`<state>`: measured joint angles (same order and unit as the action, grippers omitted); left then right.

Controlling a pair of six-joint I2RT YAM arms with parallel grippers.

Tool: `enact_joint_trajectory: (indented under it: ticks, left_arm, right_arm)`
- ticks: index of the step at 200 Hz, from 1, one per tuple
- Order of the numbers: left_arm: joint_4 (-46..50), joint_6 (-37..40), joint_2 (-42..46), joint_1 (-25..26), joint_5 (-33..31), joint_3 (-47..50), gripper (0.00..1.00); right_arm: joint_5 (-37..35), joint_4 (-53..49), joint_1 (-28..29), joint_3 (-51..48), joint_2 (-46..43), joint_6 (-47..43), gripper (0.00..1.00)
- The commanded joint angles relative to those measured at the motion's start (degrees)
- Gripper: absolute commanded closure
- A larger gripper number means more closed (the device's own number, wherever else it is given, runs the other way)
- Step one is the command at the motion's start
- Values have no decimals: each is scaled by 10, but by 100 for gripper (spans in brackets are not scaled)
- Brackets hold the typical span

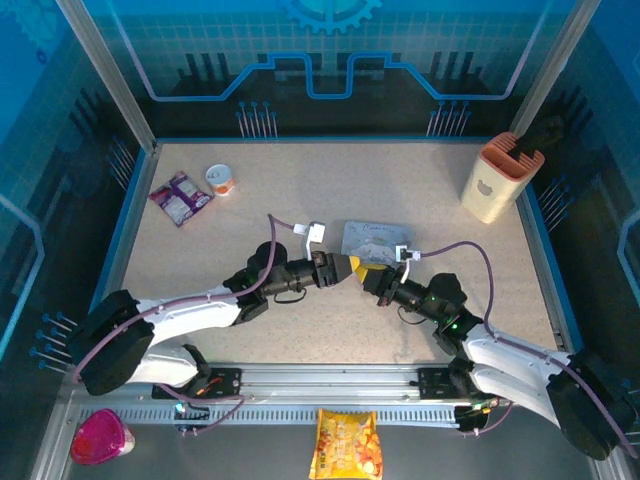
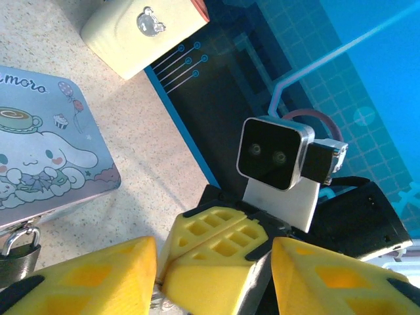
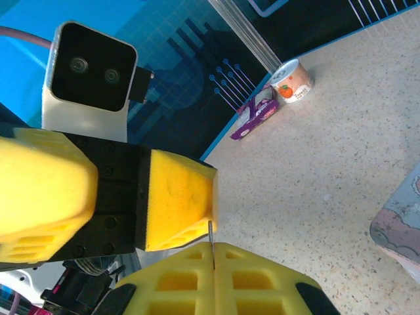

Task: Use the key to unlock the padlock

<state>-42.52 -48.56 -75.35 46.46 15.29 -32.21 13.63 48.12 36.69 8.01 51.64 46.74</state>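
The small dark padlock with its thin shackle hangs at the front edge of the pastel cartoon tin box, just left of my left gripper's finger. A thin metal key sticks out from between the shut fingers of my right gripper. My left gripper is open, and the right gripper's closed fingertips sit between its two fingers. From above, both grippers meet nose to nose at the tin box's near edge.
A cream and orange holder stands at the back right. A purple packet and a small cup lie at the back left. A snack bag and a pink object rest in front of the arm bases.
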Motion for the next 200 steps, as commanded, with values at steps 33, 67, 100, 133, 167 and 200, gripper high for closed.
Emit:
enact_joint_trajectory:
  ticks: [33,67,100,133,167,200]
  left_arm:
    - [18,14,10,-7,8,7,48]
    - [-4,8,-2,-7,29,5,55]
    - [-33,-3,-17,-8,44,6,65]
    - [-36,-4,-19,-7,46,3,70]
    - [-32,-2,-16,-7,46,0,77]
    - [-32,-5,-15,-7,43,0,89]
  right_arm:
    - [1,17,1,2,-25,3,100]
    - [0,31,5,3,-24,7,100]
    - [1,49,7,4,-16,12,100]
    - [7,69,10,5,-4,19,100]
    - [18,79,13,7,4,24,100]
    - [21,76,14,5,-1,24,100]
